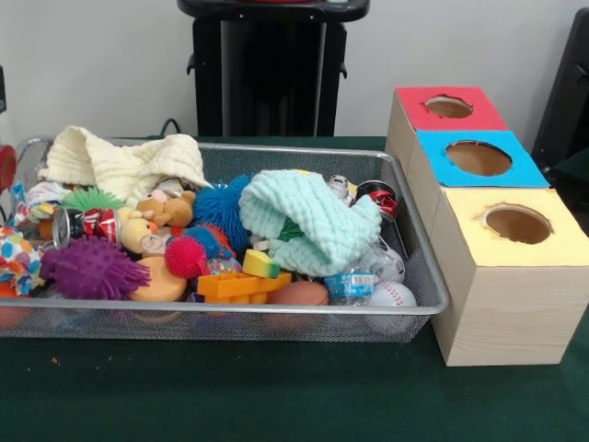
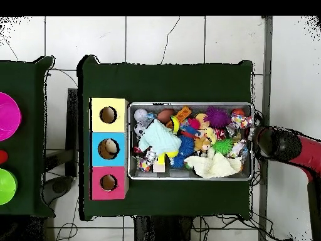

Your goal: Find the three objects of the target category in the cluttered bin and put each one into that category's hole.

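The wire-mesh bin is full of clutter; it also shows in the overhead view. A mint-green waffle cloth lies heaped right of centre, seen from above too. A cream waffle cloth drapes over the far left corner. A white cloth with coloured dots lies at the near left end. The yellow-topped box's hole is nearest the camera. My red and black arm reaches to the bin's end by the dotted cloth. Whether the gripper is open or shut does not show.
The blue-topped box and red-topped box stand behind the yellow one. In the bin lie a purple spiky ball, a blue spiky ball, a plush animal, a baseball and orange blocks. The pedestal stands behind.
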Motion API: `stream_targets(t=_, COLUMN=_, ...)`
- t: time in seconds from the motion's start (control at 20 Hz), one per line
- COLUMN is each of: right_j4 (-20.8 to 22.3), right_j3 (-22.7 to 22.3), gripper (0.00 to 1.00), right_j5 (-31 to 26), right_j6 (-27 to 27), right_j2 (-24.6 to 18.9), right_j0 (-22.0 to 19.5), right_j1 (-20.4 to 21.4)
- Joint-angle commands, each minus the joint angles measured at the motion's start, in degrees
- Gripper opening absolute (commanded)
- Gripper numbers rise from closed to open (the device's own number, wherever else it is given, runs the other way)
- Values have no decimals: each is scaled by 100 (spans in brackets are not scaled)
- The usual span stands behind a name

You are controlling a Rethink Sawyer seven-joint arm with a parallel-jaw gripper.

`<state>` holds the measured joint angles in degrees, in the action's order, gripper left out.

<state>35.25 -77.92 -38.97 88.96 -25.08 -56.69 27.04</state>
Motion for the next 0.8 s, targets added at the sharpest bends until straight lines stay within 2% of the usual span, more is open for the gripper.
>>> stream_targets(t=0.05, right_j4=-859, right_j3=-867, gripper=0, right_j5=-1722, right_j6=-133, right_j2=-303, right_j0=701, right_j1=722)
stream_targets(t=0.65, right_j4=-927, right_j3=-980, gripper=0, right_j5=-1500, right_j6=-168, right_j2=-135, right_j0=790, right_j1=770)
stream_targets(t=0.7, right_j4=-936, right_j3=-1001, gripper=100, right_j5=-1462, right_j6=-166, right_j2=-137, right_j0=776, right_j1=774)
stream_targets(t=0.8, right_j4=-918, right_j3=-1068, gripper=100, right_j5=-1291, right_j6=-215, right_j2=-156, right_j0=733, right_j1=784)
